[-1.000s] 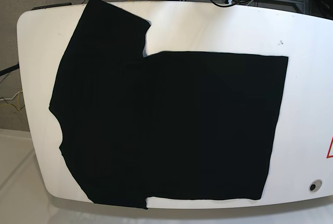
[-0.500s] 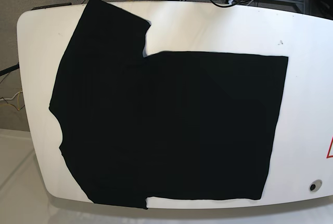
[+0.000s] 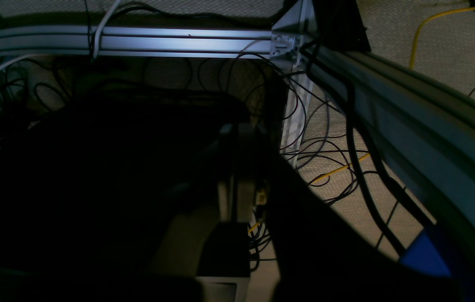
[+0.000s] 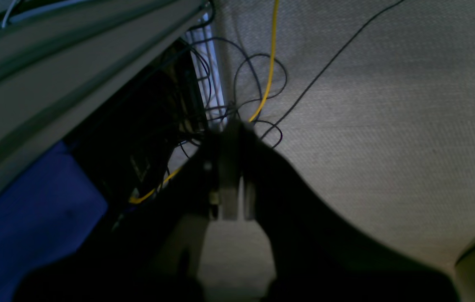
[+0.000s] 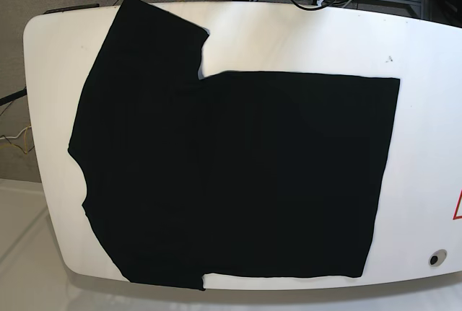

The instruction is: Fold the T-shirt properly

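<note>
1. T-shirt (image 5: 238, 181): plain black cloth, matte, spread flat on the white counter (image 5: 426, 109). No print shows on the upward face.
2. Shape: the body forms a broad, nearly square block with straight edges on the base view's right side; the 2 short sleeves flare out at the left, 1 toward the far edge and 1 toward the near edge. A shallow curved notch sits on the left edge between them.
3. Surface: the cloth lies smooth, with no visible wrinkles or folds. The near sleeve reaches the counter's front edge; whether it overhangs I cannot tell.
4. Counter: smooth, glossy white top with rounded corners. A small dark round fitting (image 5: 434, 258) sits near the front right corner, and part of a red triangle mark (image 5: 458, 206) shows at the right edge.
5. Left claw (image 3: 237, 167): seen in the left wrist view, dim and in shadow, fingers pressed together with nothing between them. It hangs off the counter, over beige carpet, tangled black cables (image 3: 329, 155) and a silver aluminium frame rail (image 3: 157, 42).
6. Right claw (image 4: 229, 167): fingers pressed together, empty, dark housing behind. Below it are woven beige carpet (image 4: 388, 126), a yellow cable (image 4: 268, 63) and thin black cables.
7. Neither claw touches the T-shirt; both appear at the top edge of the base view.
</note>
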### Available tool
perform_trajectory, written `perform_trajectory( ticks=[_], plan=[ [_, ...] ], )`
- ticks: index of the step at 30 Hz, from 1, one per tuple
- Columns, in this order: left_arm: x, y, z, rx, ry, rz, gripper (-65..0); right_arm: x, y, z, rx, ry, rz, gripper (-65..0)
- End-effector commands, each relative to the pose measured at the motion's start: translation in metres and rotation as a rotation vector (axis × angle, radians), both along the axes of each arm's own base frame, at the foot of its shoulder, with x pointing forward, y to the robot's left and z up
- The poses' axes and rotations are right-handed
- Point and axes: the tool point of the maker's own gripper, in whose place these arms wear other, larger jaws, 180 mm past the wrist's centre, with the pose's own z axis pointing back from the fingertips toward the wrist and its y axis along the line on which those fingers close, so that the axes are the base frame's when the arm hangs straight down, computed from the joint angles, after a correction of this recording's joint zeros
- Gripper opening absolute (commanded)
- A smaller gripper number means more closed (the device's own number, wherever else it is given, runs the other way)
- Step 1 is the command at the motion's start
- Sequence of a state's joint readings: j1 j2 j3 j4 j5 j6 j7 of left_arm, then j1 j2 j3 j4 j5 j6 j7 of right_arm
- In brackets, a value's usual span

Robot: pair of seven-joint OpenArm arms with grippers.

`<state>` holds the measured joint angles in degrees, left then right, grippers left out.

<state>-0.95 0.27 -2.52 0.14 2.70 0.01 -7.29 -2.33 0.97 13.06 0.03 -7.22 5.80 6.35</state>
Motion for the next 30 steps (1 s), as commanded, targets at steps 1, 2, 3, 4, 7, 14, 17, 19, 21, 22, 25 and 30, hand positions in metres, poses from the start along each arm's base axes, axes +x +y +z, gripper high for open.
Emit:
perform_trajectory(
  ticks=[1,2,3,4,7,14,17,19,21,22,25,30],
  plan=[
    [0.003,0.0039,0.0003,0.007,-0.009,0.001,-65.0,-0.0032,-0.0023,0.0002,0.0,0.004,0.002,-64.7],
    [0.0031,0.0042,0.0003,0.007,-0.009,0.002,-65.0,-0.003,-0.0026,0.0002,-0.001,0.003,0.002,-64.7],
    [0.003,0.0041,0.0003,0.007,-0.009,0.002,-65.0,-0.0033,-0.0029,0.0002,-0.001,0.004,0.002,-64.7],
    [0.003,0.004,0.0003,0.007,-0.009,0.003,-65.0,-0.0035,-0.0032,0.0002,-0.002,0.004,0.002,-64.7],
    [0.0035,0.0039,0.0004,0.007,-0.011,0.0,-65.0,-0.0043,-0.0041,0.0002,-0.003,0.005,0.001,-64.7],
    [-0.0004,0.0066,0.0002,0.011,-0.002,-0.001,-65.0,-0.0095,-0.0077,0.0005,-0.008,0.011,0.009,-64.6],
    [-0.0002,0.0078,0.0003,0.013,-0.004,-0.002,-65.0,-0.0093,-0.0068,0.0006,-0.006,0.01,0.009,-64.6],
    [-0.0007,0.0071,0.0002,0.011,-0.001,0.002,-65.0,-0.0086,-0.004,0.0005,-0.001,0.012,0.01,-64.6],
    [-0.0008,0.0058,0.0001,0.008,0.002,0.004,-65.0,-0.0084,-0.0011,0.0005,0.004,0.014,0.009,-64.7],
    [-0.0009,0.0056,0.0001,0.008,0.002,0.002,-65.0,-0.0084,-0.0009,0.0005,0.004,0.014,0.009,-64.6],
    [-0.0008,0.0058,0.0001,0.008,0.002,0.005,-65.0,-0.0081,-0.0014,0.0005,0.003,0.014,0.009,-64.7],
    [-0.0002,0.0057,0.0001,0.008,0.002,0.007,-65.0,-0.0088,-0.001,0.0005,0.004,0.016,0.009,-64.6]
  ],
)
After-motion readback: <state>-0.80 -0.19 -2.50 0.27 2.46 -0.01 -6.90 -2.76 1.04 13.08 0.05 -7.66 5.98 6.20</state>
